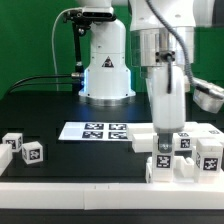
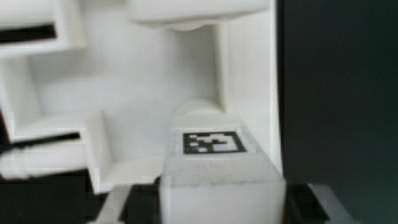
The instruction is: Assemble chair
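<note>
Several white chair pieces (image 1: 190, 155) with square tags are clustered at the exterior view's right, near the table's front. My gripper (image 1: 165, 137) reaches straight down into this cluster. In the wrist view a white tagged block (image 2: 214, 165) fills the gap between my fingers (image 2: 121, 206), which press against its two sides, so the gripper (image 2: 217, 208) is shut on it. The block stands against a larger white chair part (image 2: 134, 70) with slots and ledges. Two smaller tagged chair pieces (image 1: 12, 142) (image 1: 32, 153) lie loose at the exterior view's left.
The marker board (image 1: 95, 130) lies flat in the middle of the black table. The arm's white base (image 1: 105, 70) stands behind it. A white border rail (image 1: 70, 190) runs along the table's front edge. Bare black table (image 2: 338, 80) shows beside the held block.
</note>
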Available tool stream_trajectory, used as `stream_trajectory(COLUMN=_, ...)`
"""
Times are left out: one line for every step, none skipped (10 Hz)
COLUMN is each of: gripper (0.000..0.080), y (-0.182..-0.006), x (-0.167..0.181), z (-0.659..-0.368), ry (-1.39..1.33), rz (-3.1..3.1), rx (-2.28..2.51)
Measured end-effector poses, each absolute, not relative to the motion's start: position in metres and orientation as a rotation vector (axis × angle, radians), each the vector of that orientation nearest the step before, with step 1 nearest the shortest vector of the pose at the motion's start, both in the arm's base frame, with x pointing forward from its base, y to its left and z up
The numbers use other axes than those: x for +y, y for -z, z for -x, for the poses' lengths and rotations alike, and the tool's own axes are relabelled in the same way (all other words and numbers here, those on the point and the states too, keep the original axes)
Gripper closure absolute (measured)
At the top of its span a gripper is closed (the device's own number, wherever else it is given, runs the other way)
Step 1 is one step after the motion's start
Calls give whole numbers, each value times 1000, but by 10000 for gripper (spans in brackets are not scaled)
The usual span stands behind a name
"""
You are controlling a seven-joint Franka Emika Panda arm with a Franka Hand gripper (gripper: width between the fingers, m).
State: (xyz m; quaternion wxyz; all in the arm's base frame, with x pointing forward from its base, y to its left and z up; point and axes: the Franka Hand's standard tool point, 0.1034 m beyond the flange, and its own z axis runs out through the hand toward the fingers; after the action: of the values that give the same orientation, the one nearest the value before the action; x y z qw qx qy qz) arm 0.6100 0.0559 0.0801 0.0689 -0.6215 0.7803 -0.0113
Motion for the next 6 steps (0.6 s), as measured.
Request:
stream_trajectory(gripper=443, y=-80, x=55, z=-610, ry=37, rz=1896, rx=2331)
stream_trajectory(gripper=443, y=-80, x=55, z=-610, ry=50, rz=2004, rx=2249)
stream_trajectory(gripper=261, y=-80, x=55, z=-609, ry=75, rz=2173, rx=2111)
stream_trajectory(gripper=261, y=-80, x=54, z=-610, ry=94, rz=2320, rx=1948)
stream_trajectory(gripper=170, y=-82, x=57, z=-611, ry=114, rz=2514, rx=1710)
stream_trajectory(gripper=155, y=-81, x=58, z=-610, ry=126, rz=2664, rx=1490)
